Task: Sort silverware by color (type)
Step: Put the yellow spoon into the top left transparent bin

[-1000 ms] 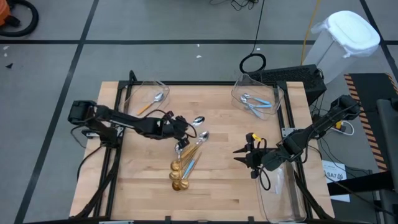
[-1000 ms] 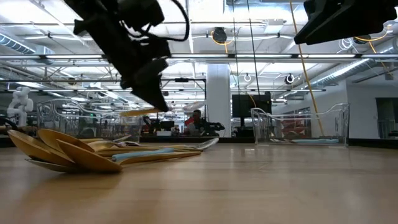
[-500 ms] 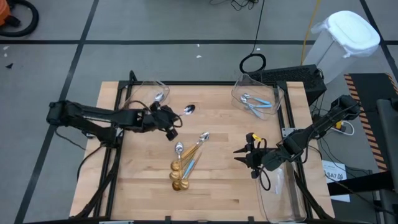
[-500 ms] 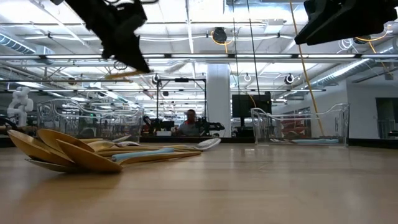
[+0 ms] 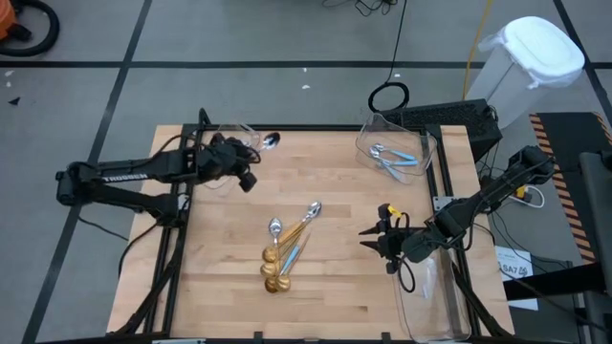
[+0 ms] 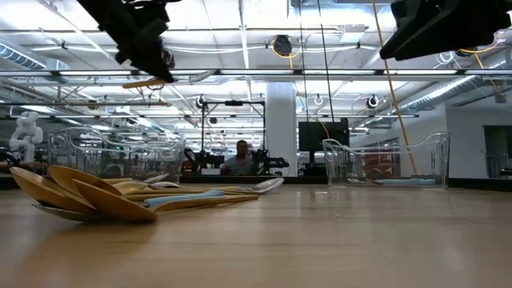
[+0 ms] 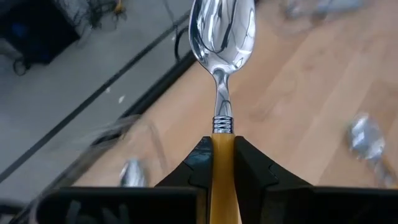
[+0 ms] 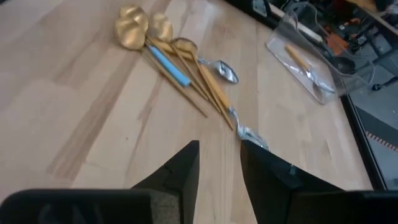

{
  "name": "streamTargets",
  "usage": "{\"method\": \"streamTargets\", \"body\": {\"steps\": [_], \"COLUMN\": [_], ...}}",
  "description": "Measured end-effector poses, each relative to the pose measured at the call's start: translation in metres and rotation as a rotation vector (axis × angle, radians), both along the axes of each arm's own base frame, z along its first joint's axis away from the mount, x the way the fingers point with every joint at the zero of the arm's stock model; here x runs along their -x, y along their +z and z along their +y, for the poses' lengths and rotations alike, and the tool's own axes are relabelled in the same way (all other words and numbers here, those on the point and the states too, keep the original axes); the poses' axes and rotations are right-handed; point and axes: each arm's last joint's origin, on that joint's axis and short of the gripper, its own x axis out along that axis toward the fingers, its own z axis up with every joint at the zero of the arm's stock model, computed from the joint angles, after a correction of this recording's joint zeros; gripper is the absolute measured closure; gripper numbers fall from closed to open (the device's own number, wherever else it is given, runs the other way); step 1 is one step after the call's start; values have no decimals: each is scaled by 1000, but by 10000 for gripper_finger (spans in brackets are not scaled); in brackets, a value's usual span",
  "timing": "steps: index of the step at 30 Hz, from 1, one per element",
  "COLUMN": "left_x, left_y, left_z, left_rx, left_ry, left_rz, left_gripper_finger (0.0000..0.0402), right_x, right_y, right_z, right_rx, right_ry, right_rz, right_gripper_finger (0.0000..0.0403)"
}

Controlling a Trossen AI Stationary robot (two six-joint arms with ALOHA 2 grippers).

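My left gripper (image 5: 251, 155) hangs over the table's far left corner, next to a clear bin (image 5: 228, 128), shut on an orange-handled spoon (image 5: 271, 140); its silver bowl (image 7: 222, 31) points away from the fingers. A pile of gold, blue-handled and orange-handled spoons (image 5: 285, 250) lies mid-table, also seen in the low view (image 6: 96, 196) and the right wrist view (image 8: 180, 62). My right gripper (image 5: 367, 235) hovers open and empty to the right of the pile, its fingers (image 8: 186, 168) spread. My left gripper pinches the spoon's orange handle (image 7: 222, 146) between its two fingers, close to where the handle meets the silver neck. The fingers lie along the spoon, slanting down from the table's left. The spoon is lifted clear, sticking out ahead of the fingertips, bowl foremost.
A clear bin (image 5: 397, 153) at the far right holds blue-handled spoons. Another clear bin (image 5: 430, 287) stands at the near right edge. The far left bin (image 8: 308, 59) holds an orange-handled spoon. A white lidded can (image 5: 535, 57) stands beyond the table's far right corner.
My left gripper has risen and moved from beside the pile toward the table's far left corner, carrying the orange-handled spoon clear of the table. The spoon stays pinched, bowl leading. The pile has kept still.
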Motion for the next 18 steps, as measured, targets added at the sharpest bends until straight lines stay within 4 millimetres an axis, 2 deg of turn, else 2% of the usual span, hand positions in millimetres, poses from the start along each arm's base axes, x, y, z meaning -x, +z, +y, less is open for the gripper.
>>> {"method": "streamTargets", "body": {"steps": [12, 18], "left_x": [12, 21], "left_y": [-4, -7], "left_z": [12, 25], "left_rx": [11, 23], "left_ry": [40, 108], "left_rz": [92, 149], "left_gripper_finger": [365, 364], "right_x": [1, 1], "right_y": [-1, -1], "right_z": [0, 0], "right_rx": [6, 8], "right_ry": [0, 0], "right_rz": [10, 12], "right_gripper_finger": [289, 289]}}
